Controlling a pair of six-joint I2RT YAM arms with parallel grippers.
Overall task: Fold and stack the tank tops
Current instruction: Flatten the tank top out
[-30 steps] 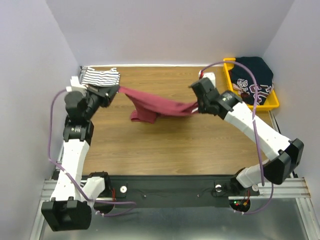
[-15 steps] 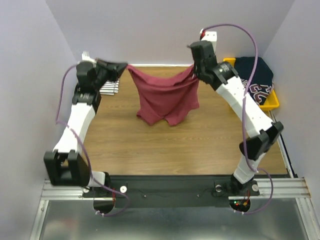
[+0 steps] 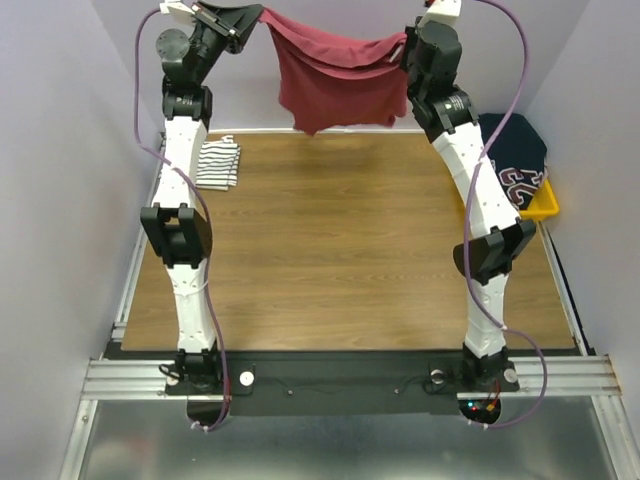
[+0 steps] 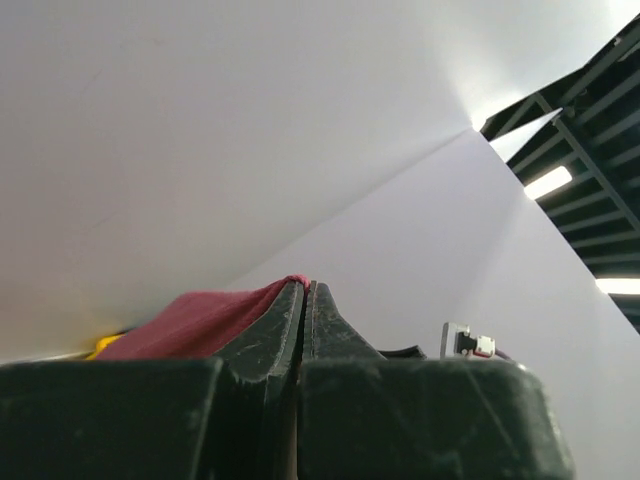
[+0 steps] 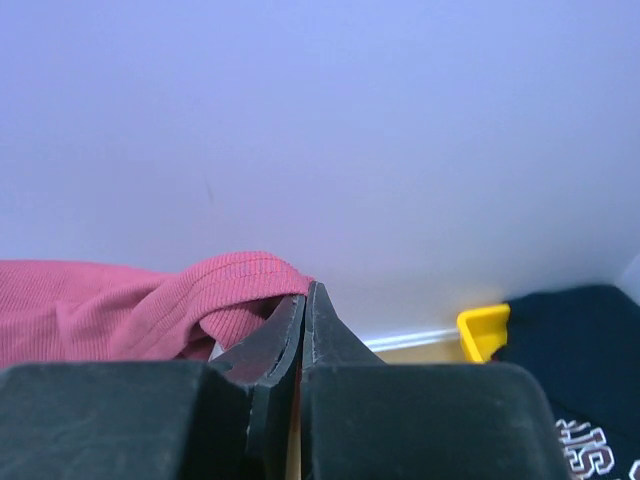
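The maroon tank top hangs spread in the air high above the far edge of the table, held by both arms. My left gripper is shut on its left upper corner; the cloth shows at the fingertips in the left wrist view. My right gripper is shut on its right upper corner, seen looped at the tips in the right wrist view. The striped white tank top lies folded on the table at the far left.
A yellow bin at the far right holds a dark navy garment; both also show in the right wrist view, the bin and the garment. Grey walls close in the table at the back and sides.
Both arms have risen high and stretched upward, lifting the maroon tank top off the table until it hangs free and spread between the grippers.
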